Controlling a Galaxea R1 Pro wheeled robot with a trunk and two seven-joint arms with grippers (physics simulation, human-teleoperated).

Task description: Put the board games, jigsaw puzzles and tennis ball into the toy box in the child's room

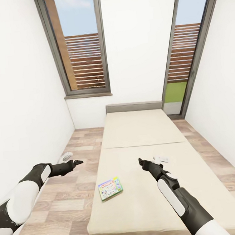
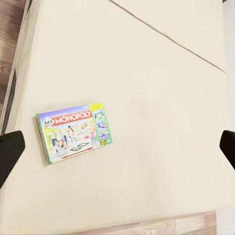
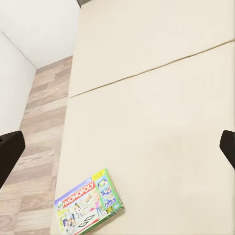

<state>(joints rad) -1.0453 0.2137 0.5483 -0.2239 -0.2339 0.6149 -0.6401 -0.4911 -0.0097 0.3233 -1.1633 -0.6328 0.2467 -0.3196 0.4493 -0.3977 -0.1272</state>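
One board game, the Monopoly box point(image 1: 110, 188), lies flat near the bed point(image 1: 140, 129) mattress's 7 o'clock corner, untouched; both jaws spread empty, presumably readied for pickup.

The Monopoly box point(image 1: 110, 189) is showing green edges and a white top crowded with cartoon figures, its name lettered white on a red banner. Under it the mattress point(image 1: 140, 129) is lying plain beige, ending at a short grey headboard point(image 1: 134, 106). The floor point(image 1: 65, 208) is running in pale brown wood planks. White walls point(image 1: 21, 87) are framing dark grey window frames point(image 1: 101, 43), with reddish-brown slats behind the glass.
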